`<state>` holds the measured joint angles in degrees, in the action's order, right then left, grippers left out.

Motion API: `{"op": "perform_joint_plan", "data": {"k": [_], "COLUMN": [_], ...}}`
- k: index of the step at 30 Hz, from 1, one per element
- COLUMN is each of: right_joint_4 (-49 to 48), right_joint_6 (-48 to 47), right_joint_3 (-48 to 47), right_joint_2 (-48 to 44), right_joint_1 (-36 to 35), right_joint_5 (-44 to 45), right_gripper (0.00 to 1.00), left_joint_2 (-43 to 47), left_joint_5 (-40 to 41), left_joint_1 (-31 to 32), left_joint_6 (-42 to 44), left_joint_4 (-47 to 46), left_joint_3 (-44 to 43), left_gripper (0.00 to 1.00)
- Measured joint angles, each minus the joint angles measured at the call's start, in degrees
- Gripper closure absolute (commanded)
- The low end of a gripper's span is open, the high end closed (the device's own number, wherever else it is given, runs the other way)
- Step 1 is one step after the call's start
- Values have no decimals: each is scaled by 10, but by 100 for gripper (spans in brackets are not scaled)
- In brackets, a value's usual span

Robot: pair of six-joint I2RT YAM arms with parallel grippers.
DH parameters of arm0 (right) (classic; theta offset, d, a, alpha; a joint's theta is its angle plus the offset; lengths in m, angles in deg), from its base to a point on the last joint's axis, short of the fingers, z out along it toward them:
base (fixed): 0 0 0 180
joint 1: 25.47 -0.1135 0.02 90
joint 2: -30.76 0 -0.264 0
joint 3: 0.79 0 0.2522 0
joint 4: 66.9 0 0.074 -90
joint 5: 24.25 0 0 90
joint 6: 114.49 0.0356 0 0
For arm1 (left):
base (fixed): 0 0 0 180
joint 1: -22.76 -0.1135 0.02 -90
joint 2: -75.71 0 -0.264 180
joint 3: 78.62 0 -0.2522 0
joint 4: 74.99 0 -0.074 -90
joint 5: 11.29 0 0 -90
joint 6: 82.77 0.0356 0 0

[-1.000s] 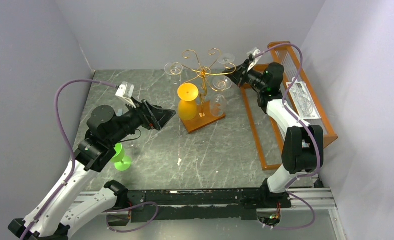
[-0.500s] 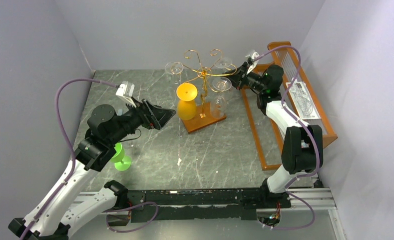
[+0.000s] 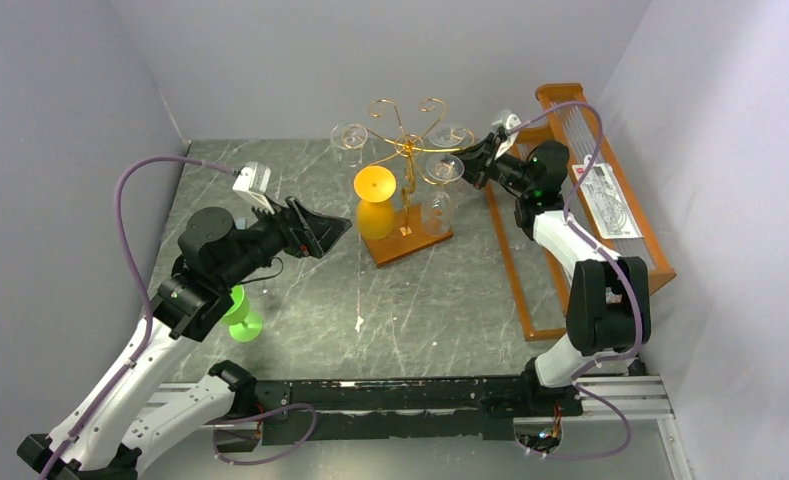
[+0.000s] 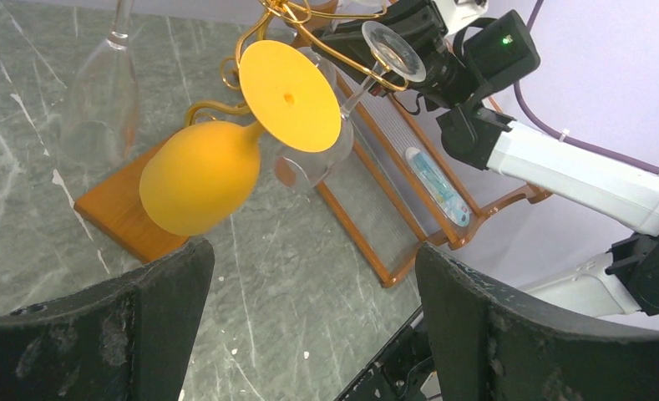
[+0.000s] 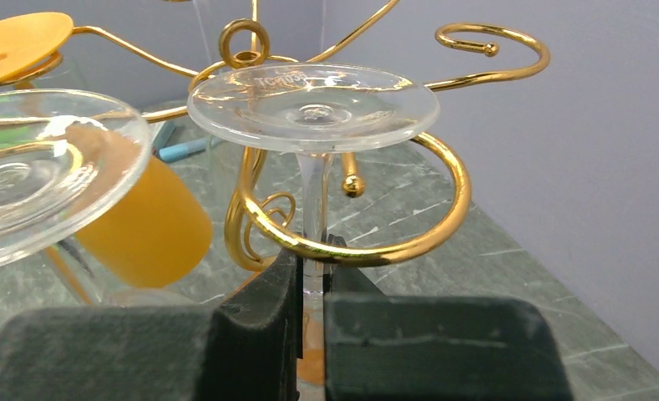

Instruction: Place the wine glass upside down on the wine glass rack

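- The glass [image 5: 313, 104] is upside down with its foot up, at the 2 o'clock arm of the rack [image 3: 395, 250]. In the top view it shows faintly [image 3: 452, 133].
- Its stem runs down through the loop of a gold curl, and the foot sits just over the wire. I cannot tell whether foot and wire touch.
- The right fingers [image 5: 259, 317] are narrow and pinch the stem just below that curl.
- The rack stands on the table [image 3: 420, 310] toward 12 o'clock, its wooden base turned askew.
- An orange glass [image 3: 374, 200] hangs upside down on the rack's 9 o'clock side.
- A second clear glass [image 3: 440, 190] hangs at the rack's 4 o'clock, just beside the held one. A third [image 3: 348, 135] hangs at 11 o'clock.
- The left fingers [image 3: 320, 232] are spread wide with nothing between them. They hang in the air at the rack's 8 o'clock, pointing toward it but apart from it.
- A green glass [image 3: 240, 318] stands on the table at 7 o'clock, partly under the left arm.
- A slatted shelf [image 3: 620, 245] lies at 3 o'clock along the right wall.
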<state>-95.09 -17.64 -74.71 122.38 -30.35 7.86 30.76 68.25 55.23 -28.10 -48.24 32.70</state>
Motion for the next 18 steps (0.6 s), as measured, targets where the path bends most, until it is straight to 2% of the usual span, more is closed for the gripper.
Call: {"op": "perform_joint_plan", "data": {"k": [14, 18], "right_joint_4": [-46, -63], "right_joint_6": [9, 17], "right_joint_3": [62, 92], "right_joint_2": [-61, -75], "right_joint_1": [0, 0], "right_joint_5": [56, 101], "right_gripper": [100, 100], "left_joint_2": [2, 8], "left_joint_5": [7, 11], "left_joint_1": [0, 0], "left_joint_6": [2, 5], "left_joint_4": [9, 17], "left_joint_3": [0, 0], "left_gripper": [6, 6]}}
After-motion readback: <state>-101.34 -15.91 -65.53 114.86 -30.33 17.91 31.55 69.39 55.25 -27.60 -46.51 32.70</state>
